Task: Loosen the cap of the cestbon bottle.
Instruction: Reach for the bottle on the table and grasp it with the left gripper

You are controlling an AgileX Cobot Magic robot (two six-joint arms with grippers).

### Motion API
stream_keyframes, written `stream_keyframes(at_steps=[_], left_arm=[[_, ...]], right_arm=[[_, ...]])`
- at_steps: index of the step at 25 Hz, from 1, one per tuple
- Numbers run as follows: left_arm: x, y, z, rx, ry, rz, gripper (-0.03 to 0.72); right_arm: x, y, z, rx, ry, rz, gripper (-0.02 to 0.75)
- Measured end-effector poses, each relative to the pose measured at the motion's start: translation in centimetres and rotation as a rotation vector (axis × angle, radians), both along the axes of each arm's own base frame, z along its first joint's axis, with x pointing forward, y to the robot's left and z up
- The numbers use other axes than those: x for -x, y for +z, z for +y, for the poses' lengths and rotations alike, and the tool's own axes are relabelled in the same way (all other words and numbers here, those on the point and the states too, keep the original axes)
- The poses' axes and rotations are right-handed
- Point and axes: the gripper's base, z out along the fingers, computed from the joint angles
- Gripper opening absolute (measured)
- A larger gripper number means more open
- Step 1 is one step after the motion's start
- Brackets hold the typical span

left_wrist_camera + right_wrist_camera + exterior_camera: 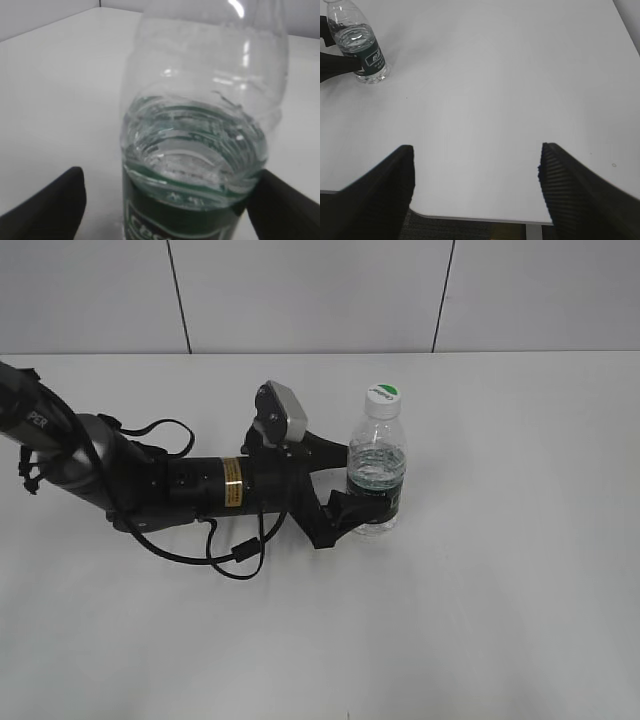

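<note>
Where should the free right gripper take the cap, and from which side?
Likely from above, fingers closing on the side wall of the cap: the cestbon bottle stands upright, cap on top, and the left gripper occupies its labelled middle.

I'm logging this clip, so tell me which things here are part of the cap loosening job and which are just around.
Part of the job:
bottle
cap
left gripper, its fingers either side of the bottle at the label
right gripper, open, far from the bottle

Just around:
table
wall
</note>
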Motion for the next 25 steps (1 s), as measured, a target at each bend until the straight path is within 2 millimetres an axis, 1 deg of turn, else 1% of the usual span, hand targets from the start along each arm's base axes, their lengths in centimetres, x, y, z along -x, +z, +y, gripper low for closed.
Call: stream_keyframes(at_steps=[6, 10, 15, 17, 20, 23, 25], left_arm=[[-0.4, 0.2, -1.5, 0.011, 0.001, -0.019, 0.590], [-0.5, -0.7, -1.5, -0.009, 0.007, -0.005, 0.590], [-0.5, -0.6, -1.6, 0.001, 0.006, -0.007, 0.583], [-0.5, -0.5, -1.6, 0.013, 0.002, -0.009, 0.566], [-0.4, -0.4, -1.6, 0.014, -0.006, -0.011, 0.518], [-0.2, -0.4, -1.7, 0.018, -0.023, -0.014, 0.440], [-0.1, -0.4, -1.8, 0.015, -0.038, -0.018, 0.409]], right_arm=[[0.0, 0.0, 0.0, 0.000, 0.000, 0.000, 0.588], [0.0, 0.0, 0.0, 0.000, 0.000, 0.000, 0.588], [0.0, 0.0, 0.0, 0.000, 0.000, 0.000, 0.588], [0.0, 0.0, 0.0, 0.000, 0.000, 0.000, 0.588], [0.0, 0.0, 0.0, 0.000, 0.000, 0.000, 0.588], [0.0, 0.0, 0.0, 0.000, 0.000, 0.000, 0.588], [0.0, 0.0, 0.0, 0.000, 0.000, 0.000, 0.588]])
